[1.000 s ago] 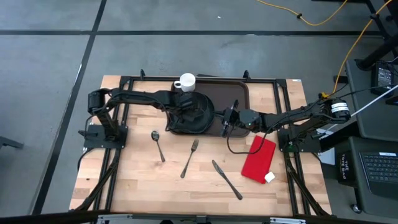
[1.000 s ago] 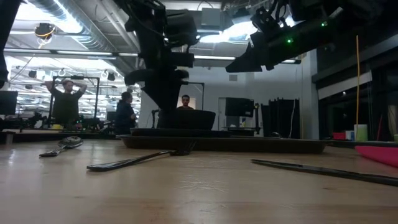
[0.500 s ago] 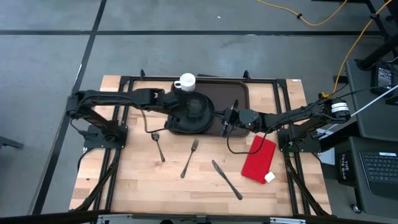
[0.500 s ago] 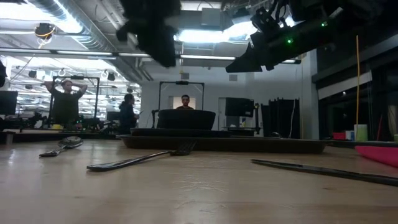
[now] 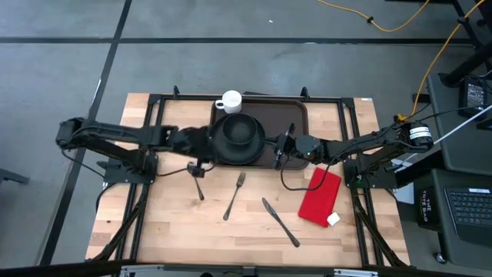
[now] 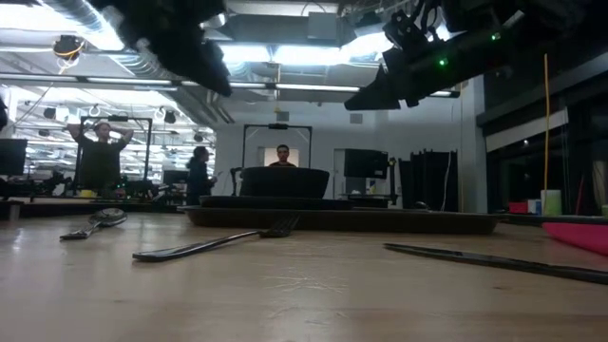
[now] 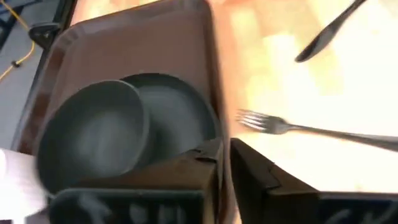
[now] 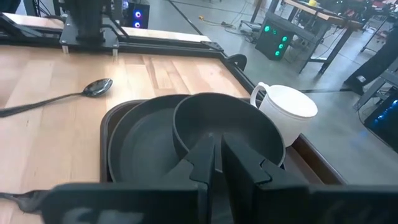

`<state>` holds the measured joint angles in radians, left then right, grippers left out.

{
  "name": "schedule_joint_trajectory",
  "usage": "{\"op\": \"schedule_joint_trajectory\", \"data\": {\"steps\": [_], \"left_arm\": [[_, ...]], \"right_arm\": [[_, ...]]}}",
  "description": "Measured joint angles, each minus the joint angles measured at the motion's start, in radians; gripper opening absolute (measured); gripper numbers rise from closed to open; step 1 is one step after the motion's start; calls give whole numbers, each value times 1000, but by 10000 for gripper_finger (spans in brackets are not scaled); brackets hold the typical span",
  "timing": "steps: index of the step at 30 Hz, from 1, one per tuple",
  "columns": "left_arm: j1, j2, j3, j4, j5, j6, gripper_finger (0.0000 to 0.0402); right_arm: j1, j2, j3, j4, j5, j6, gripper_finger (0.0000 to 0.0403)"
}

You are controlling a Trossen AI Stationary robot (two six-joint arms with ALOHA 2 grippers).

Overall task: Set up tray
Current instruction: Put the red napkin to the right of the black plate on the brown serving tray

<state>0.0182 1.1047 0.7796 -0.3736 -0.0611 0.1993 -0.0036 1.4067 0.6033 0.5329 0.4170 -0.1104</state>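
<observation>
The dark brown tray (image 5: 286,115) lies at the table's far middle. A round black plate (image 5: 229,159) sits at its left end with a black bowl (image 5: 239,132) on it, and a white mug (image 5: 231,101) stands at the tray's far left corner. My left gripper (image 5: 204,143), shut, hangs above the table just left of the plate; in its wrist view (image 7: 225,152) the bowl (image 7: 93,134) lies ahead. My right gripper (image 5: 280,148), shut, hovers over the tray's middle and holds nothing (image 8: 217,146).
On the bare wood near the tray lie a spoon (image 5: 194,178), a fork (image 5: 234,195) and a knife (image 5: 280,222). A red napkin (image 5: 319,197) lies at the right. Black frame rails run round the table. People stand in the room beyond (image 6: 100,152).
My left gripper has risen off the bowl on the plate and drawn back toward the table's left edge, tipping up as it went. The bowl and plate stay where they were on the tray.
</observation>
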Motion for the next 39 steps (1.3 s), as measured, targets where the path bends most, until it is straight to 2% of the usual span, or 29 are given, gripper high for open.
{"op": "schedule_joint_trajectory", "data": {"steps": [3,6,9,15,19,23,26,29,34,39], "left_arm": [[-41,-79,-113,126,-10,-43,4],[-74,-144,-210,277,-47,-57,4],[-93,-197,-280,358,-71,-59,5],[-99,-292,-341,367,-77,-58,1],[-99,-367,-353,368,42,-65,3],[-103,-445,-382,368,59,-77,1],[-101,-495,-414,365,53,-102,1],[-101,-524,-431,365,52,-137,3],[-101,-538,-433,365,50,-137,1],[-101,-537,-433,369,44,-104,4]], "right_arm": [[0,0,0,5,0,0,35],[0,0,0,29,-26,-1,35],[1,0,0,43,-30,0,35],[3,0,0,39,-147,23,31],[22,0,2,37,-174,57,9],[65,0,30,-25,-174,75,11],[113,0,95,-191,-95,58,15],[165,0,197,-447,6,111,7],[253,0,375,-857,41,331,9],[363,56,541,-1154,64,500,4]]}}
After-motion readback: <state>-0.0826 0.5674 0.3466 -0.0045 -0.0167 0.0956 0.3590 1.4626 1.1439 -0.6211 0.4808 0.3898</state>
